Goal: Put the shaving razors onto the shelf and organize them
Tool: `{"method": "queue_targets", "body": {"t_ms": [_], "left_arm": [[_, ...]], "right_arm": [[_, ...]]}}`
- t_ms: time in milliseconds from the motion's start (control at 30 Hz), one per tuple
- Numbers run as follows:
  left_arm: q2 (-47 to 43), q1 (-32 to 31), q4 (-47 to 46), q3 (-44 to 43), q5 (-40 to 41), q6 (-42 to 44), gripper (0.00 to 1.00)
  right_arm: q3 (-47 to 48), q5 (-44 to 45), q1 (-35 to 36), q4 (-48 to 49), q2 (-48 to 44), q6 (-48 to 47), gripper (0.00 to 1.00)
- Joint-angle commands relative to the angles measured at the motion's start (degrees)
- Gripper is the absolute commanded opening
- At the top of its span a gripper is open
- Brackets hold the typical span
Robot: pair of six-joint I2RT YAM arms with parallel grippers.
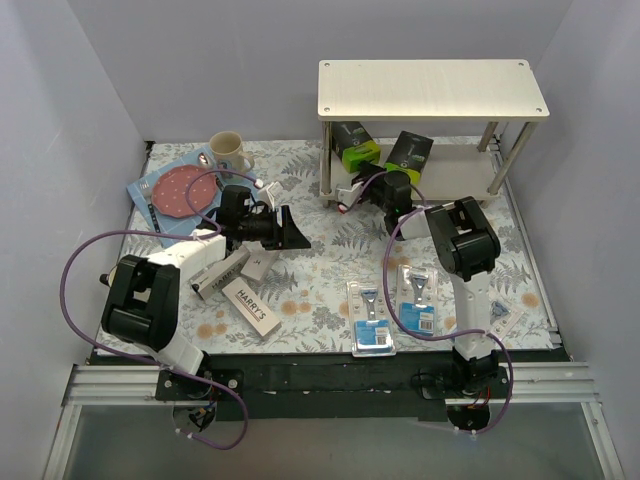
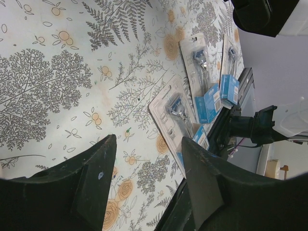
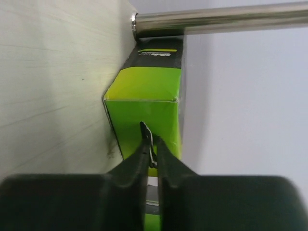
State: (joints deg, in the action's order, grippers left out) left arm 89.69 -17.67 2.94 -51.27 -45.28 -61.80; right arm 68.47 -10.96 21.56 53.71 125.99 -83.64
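The shelf stands at the back right. Two black-and-lime-green boxes sit on its lower board. My right gripper reaches to the left box. In the right wrist view the right gripper is shut on a thin tab at the near end of that box, which lies on the pale board. My left gripper is open and empty over the mat, near the white HARRY'S boxes. Blue-carded blister packs lie at the front and also show in the left wrist view.
A cream mug and a pink speckled plate stand at the back left. A third blister pack lies at the front right edge. A silver shelf leg crosses above the held box. The right arm rises by the blister packs.
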Motion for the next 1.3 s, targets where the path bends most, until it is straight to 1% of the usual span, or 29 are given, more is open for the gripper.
{"method": "queue_targets", "body": {"t_ms": [0,33,100,233,333,600,767,800,867,900,933,967,1000,1033,1067,1100,1133,1167,1200,1233,1267], "left_arm": [[-0.31,0.44,-1.01,-1.38,-0.69,0.10,0.56],[-0.31,0.44,-0.92,-1.47,-0.78,0.10,0.56],[-0.39,0.44,-1.01,-1.56,-0.78,0.01,0.56],[-0.74,0.44,-1.53,-1.64,-0.95,-0.60,0.56],[-1.10,0.44,-1.80,-1.73,-1.13,-0.95,0.56],[-3.11,0.44,-1.62,0.02,-1.31,-1.22,0.56],[-4.78,0.62,-1.36,1.43,-1.04,-0.95,0.57],[-4.87,0.71,-1.27,1.52,-0.95,-1.04,0.57],[-5.05,0.80,-1.27,1.61,-1.22,-0.95,0.57],[-5.05,0.80,-1.10,1.52,-1.13,-0.78,0.57],[-5.14,0.80,-0.92,1.26,-1.30,-0.69,0.57],[-5.14,0.80,-0.66,0.99,-1.13,-0.52,0.57],[-5.40,0.80,-0.39,0.73,-1.22,-0.60,0.57],[-5.49,0.80,-0.48,-0.32,-1.30,-0.69,0.57],[-5.49,0.80,-0.57,-0.94,-1.57,-1.12,0.57],[-5.14,0.80,-0.65,-1.55,-1.74,-1.39,0.57],[-4.79,0.71,-0.74,-2.43,-1.92,-1.57,0.57],[-4.18,0.71,-0.74,-3.91,-2.09,-1.66,0.57],[-3.13,0.71,-0.74,-4.63,-2.10,-1.31,0.57],[-2.68,0.53,-0.57,-5.15,-2.10,-0.96,0.57],[-1.98,0.53,0.04,-6.38,-2.01,-0.61,0.57]], "right_arm": [[-2.97,0.41,0.76,2.53,-1.53,-0.47,0.08],[-3.86,0.50,0.94,3.06,-1.98,-0.56,0.04],[-6.84,0.85,2.07,4.38,-3.73,-0.83,0.01],[-11.93,1.56,4.80,4.47,-8.21,0.05,0.01],[-13.88,2.61,7.26,4.56,-10.77,0.84,0.01],[-12.83,8.94,12.18,4.21,-9.89,1.98,0.01],[-12.39,10.69,12.98,4.56,-8.93,2.42,0.01],[-12.57,12.35,12.98,5.08,-8.84,2.34,0.01],[-13.44,14.30,13.07,7.36,-9.44,2.25,0.18],[-15.10,14.65,12.98,6.94,-10.32,1.47,0.23],[-16.16,14.83,12.89,6.06,-11.46,1.37,0.25],[-17.22,15.18,12.80,4.83,-14.95,1.54,0.29],[-19.75,15.27,12.63,1.69,-17.08,2.42,0.39],[-20.73,15.35,12.71,-0.60,-19.45,3.56,0.43],[-21.70,15.53,12.72,-3.85,-24.26,4.44,0.46],[-22.32,15.97,12.80,-8.93,-26.83,6.01,0.58],[-22.24,17.89,12.80,-12.81,-29.29,13.42,0.64],[-20.93,18.51,12.80,-17.89,-33.75,18.63,0.68],[-18.92,19.48,12.46,-23.77,-35.45,24.17,0.69],[-13.07,21.05,11.93,-36.71,-36.60,31.79,0.69],[-10.05,20.72,10.97,-42.49,-37.74,46.49,0.68]]}}
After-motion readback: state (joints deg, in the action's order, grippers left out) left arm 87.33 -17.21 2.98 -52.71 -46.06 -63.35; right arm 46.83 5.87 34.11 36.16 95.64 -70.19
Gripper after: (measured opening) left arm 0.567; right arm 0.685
